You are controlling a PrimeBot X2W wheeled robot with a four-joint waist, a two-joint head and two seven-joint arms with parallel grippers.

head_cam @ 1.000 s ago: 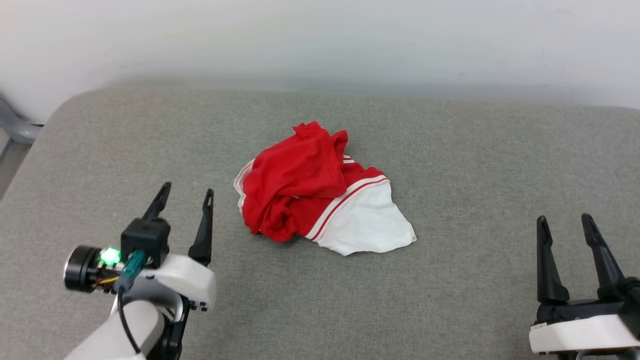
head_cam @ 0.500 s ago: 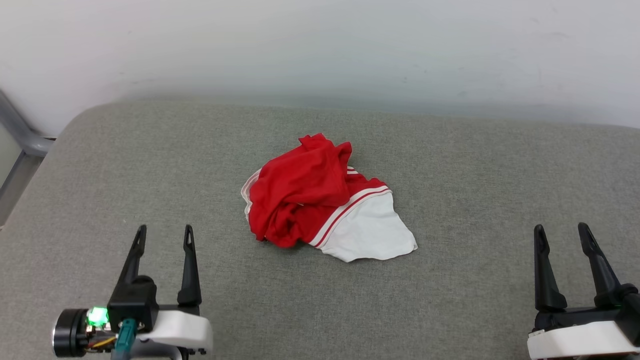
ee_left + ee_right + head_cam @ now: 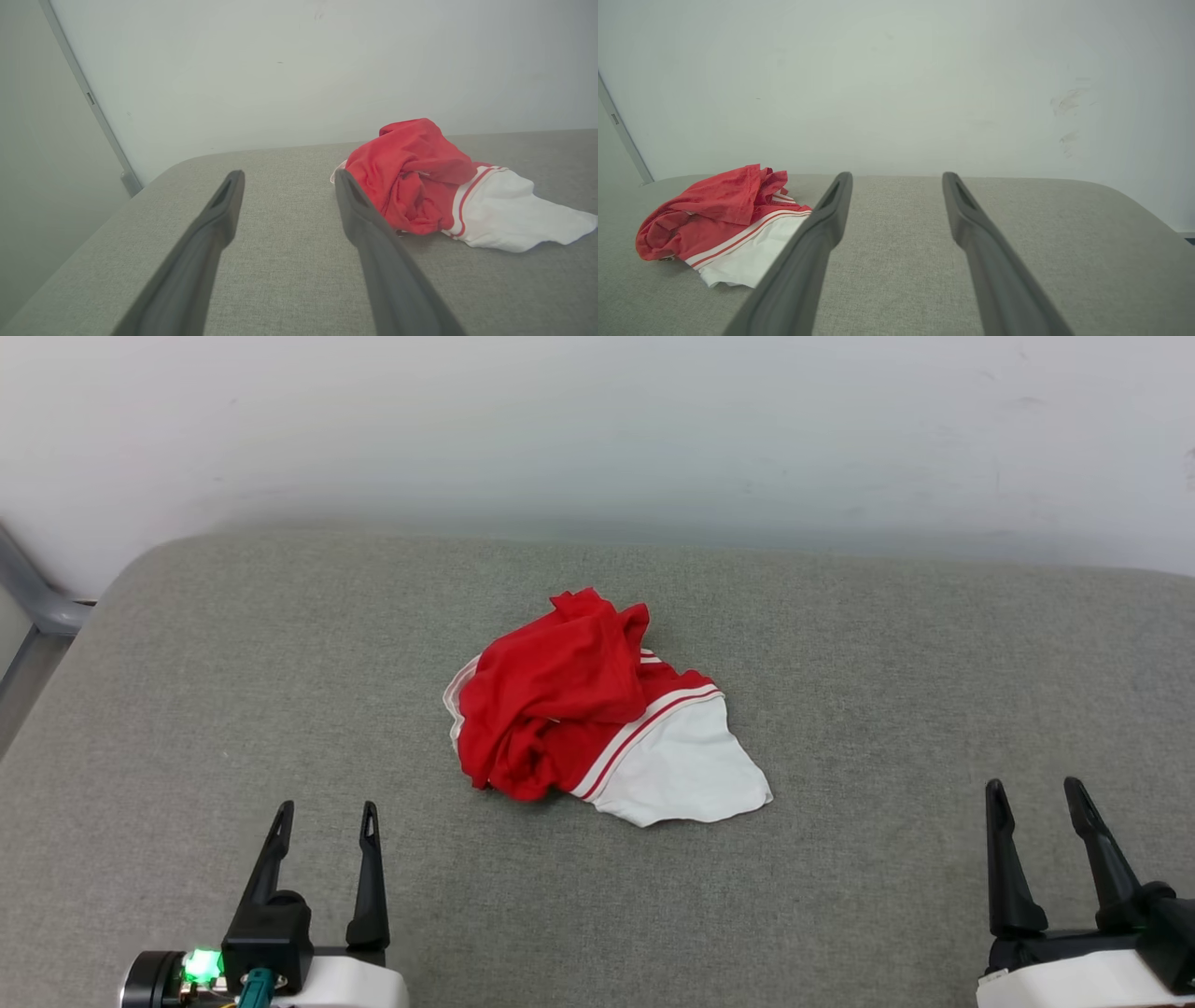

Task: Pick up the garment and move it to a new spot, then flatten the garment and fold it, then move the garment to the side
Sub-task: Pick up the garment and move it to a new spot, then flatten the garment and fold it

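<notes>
**A:** Start at the left. What is the left gripper (image 3: 326, 809) doing?

**B:** It sits at about seven o'clock in the head view, low over the padded grey surface (image 3: 887, 663), with its fingers pointing toward twelve. The two fingers stand wide apart and there is nothing between them.

**A:** And the garment (image 3: 560, 700)?

**B:** It lies in the middle of the surface as a crumpled heap, well apart from both grippers. The red body is bunched up on the ten o'clock side of the heap. A white sleeve (image 3: 686, 770) with striped trim (image 3: 644, 719) spreads flatter toward four o'clock. No print shows on the cloth. From the left wrist view the heap lies at about three o'clock.

**A:** The right gripper (image 3: 1033, 787)?

**B:** It is at about five o'clock in the head view, fingers also toward twelve, wide apart and empty. In its own wrist view the heap lies between eight and nine o'clock.

**A:** So how far along is the job?

**B:** At the very start, I'd judge. Nothing is held, and the garment is neither flattened nor folded. Whether this spot counts as the new one, I cannot tell. That leaves the pickup, the shift, the spreading, the fold and the final move to the side.
</notes>
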